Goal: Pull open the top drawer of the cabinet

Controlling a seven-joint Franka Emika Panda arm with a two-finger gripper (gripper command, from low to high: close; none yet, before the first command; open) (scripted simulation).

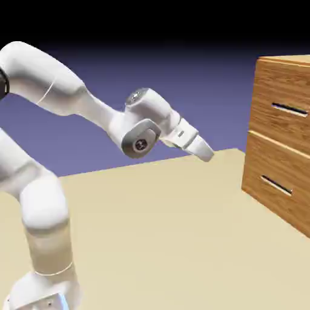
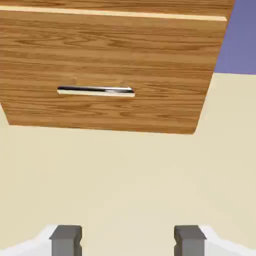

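Note:
The brown wood-grain cabinet (image 1: 281, 142) stands at the exterior view's right edge. Its top drawer (image 1: 284, 91) is flush with the front and carries a thin silver bar handle (image 1: 289, 109). My gripper (image 1: 207, 154) hangs in the air well to the left of the cabinet, touching nothing and tilted down toward it. In the hand view my gripper (image 2: 127, 240) is open, its grey fingertips (image 2: 66, 239) wide apart with only table between them. That view is filled by the lower drawer (image 2: 125, 55) and its handle (image 2: 95, 91); only a sliver of the top drawer (image 2: 100, 4) shows above the seam.
The lower drawer (image 1: 275, 181) with the same kind of handle (image 1: 277, 185) sits under the top one. The beige table (image 1: 169, 230) stretches between the arm's base and the cabinet's foot.

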